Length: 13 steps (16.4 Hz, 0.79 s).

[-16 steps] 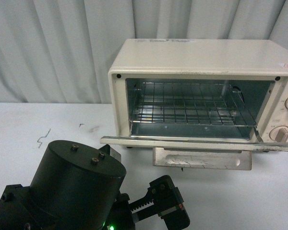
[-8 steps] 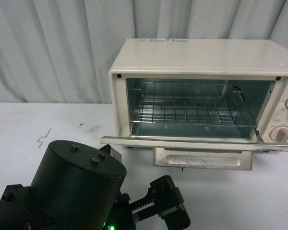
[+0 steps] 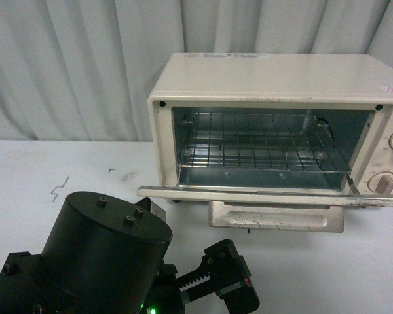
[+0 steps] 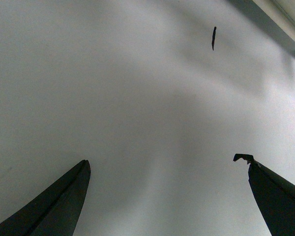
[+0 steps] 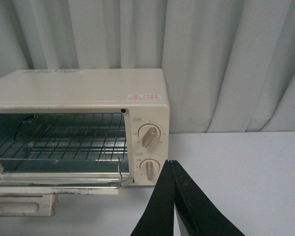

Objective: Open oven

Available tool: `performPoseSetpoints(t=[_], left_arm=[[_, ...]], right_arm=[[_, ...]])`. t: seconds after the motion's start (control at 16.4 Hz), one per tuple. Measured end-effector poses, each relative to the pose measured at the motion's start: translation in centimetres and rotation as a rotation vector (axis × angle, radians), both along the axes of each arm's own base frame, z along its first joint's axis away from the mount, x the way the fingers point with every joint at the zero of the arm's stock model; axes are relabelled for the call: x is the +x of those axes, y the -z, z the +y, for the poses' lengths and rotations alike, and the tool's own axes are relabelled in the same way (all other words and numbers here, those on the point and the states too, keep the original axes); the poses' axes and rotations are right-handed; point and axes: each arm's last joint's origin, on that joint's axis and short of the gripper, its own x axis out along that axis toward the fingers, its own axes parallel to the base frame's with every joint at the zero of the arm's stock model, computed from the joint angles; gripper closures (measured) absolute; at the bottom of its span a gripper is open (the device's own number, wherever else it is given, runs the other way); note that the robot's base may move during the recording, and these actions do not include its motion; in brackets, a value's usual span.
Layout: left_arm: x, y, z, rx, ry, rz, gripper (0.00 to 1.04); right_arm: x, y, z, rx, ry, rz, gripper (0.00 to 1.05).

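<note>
The cream-white oven (image 3: 275, 82) stands on the white table with its door (image 3: 275, 198) dropped flat and its beige handle (image 3: 275, 218) hanging at the front edge. A wire rack (image 3: 262, 147) shows inside, and two beige knobs (image 3: 383, 183) sit at its right. In the right wrist view the oven (image 5: 78, 93) shows the same open door (image 5: 54, 186). My left gripper (image 4: 167, 164) is open over bare tabletop, well short of the oven. My right gripper (image 5: 171, 163) is shut on nothing, off the oven's knob side.
The left arm's black motor housing (image 3: 101, 252) fills the near left of the front view. Grey curtains (image 3: 72, 65) hang behind the table. Small dark marks (image 3: 59, 186) dot the white tabletop (image 3: 354, 275).
</note>
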Motion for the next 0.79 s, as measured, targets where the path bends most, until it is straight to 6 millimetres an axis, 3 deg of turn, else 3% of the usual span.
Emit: performPoseSetpoints(t=[0.31,0.61,0.79], left_arm=[[0.0,0.0,0.0,0.000,0.000,0.000,0.07],[0.0,0.0,0.0,-0.001,0.002,0.002,0.07],[0.0,0.0,0.0,0.000,0.000,0.000,0.07]], right_arm=[[-0.3,0.0,0.0,0.000,0.000,0.003,1.03],[-2.6,0.3,0.0,0.000,0.000,0.005,1.03],[-2.5,0.4,0.0,0.000,0.000,0.010,1.03]])
